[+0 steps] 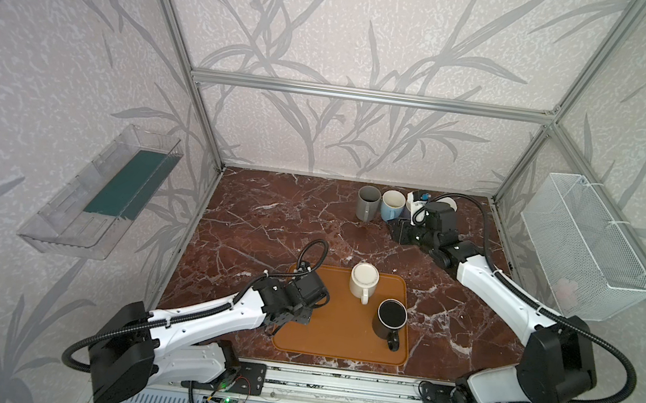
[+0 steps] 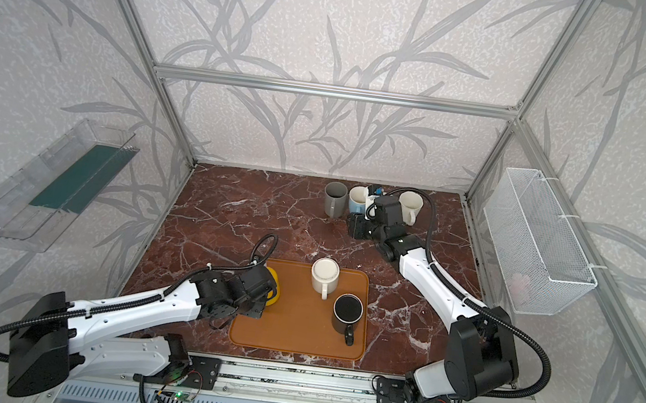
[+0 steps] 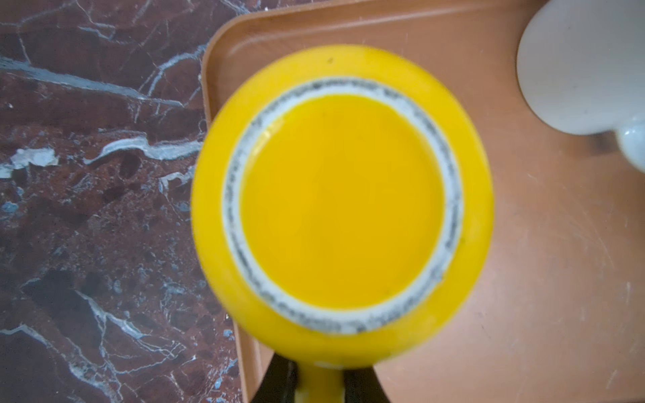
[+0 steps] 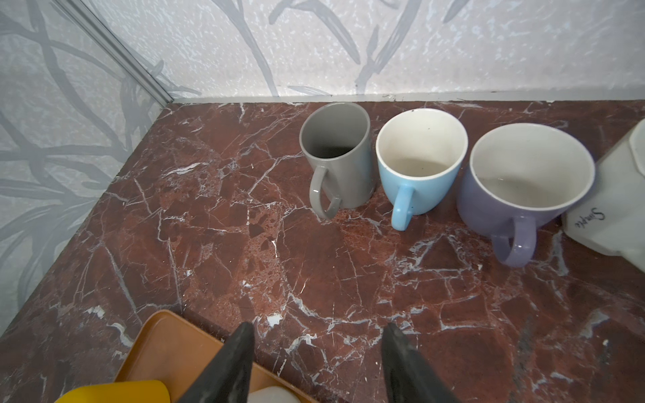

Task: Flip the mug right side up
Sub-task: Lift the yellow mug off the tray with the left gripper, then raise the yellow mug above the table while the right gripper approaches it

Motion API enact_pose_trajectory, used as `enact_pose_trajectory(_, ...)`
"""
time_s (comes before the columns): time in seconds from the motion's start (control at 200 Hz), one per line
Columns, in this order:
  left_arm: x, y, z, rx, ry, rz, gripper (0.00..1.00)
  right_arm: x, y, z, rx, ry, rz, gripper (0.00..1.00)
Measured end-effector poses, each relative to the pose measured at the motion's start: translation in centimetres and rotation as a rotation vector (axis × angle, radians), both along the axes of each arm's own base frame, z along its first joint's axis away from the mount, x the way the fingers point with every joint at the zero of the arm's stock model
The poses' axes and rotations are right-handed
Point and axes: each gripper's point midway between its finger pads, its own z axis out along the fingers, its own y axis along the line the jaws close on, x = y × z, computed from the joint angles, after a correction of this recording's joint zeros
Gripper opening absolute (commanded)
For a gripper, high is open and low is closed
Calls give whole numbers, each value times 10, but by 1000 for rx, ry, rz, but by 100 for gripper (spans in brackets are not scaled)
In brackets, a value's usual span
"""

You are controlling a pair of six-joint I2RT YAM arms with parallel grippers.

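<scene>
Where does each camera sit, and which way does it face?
Top views: high in front, facing down toward the back wall; left arm and right arm show.
Left wrist: faces down onto the upside-down yellow mug over the tray; left tool shut on its handle.
Right wrist: faces the back wall and gray mug, blue mug, purple mug; right tool open.
Shared: both wrist views show the tray.

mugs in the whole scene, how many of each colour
yellow mug: 1
white mugs: 2
black mug: 1
grey mug: 1
blue mug: 1
purple mug: 1
total: 7
</scene>
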Motion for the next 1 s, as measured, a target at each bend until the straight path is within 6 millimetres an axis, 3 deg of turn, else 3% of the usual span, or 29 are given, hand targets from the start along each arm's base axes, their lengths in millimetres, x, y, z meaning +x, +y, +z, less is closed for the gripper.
enact_pose_trajectory(0.17,19,8,14,-51,-41,37,0,0,10,-1,40,6,38,59)
enact_pose_trajectory(0.45,58,5,53,-293,-144,85,0,-2,29,6,150,6,105,58)
enact_pose_trajectory(0.685,84,3,76,-494,-175,106,0,-6,61,6,259,26,194,58)
enact_pose_trajectory(0.82,104,3,99,-632,-231,121,0,-12,78,4,307,50,241,58)
enact_pose_trajectory(1.0,128,6,137,-824,-326,127,0,-19,95,17,388,47,299,58)
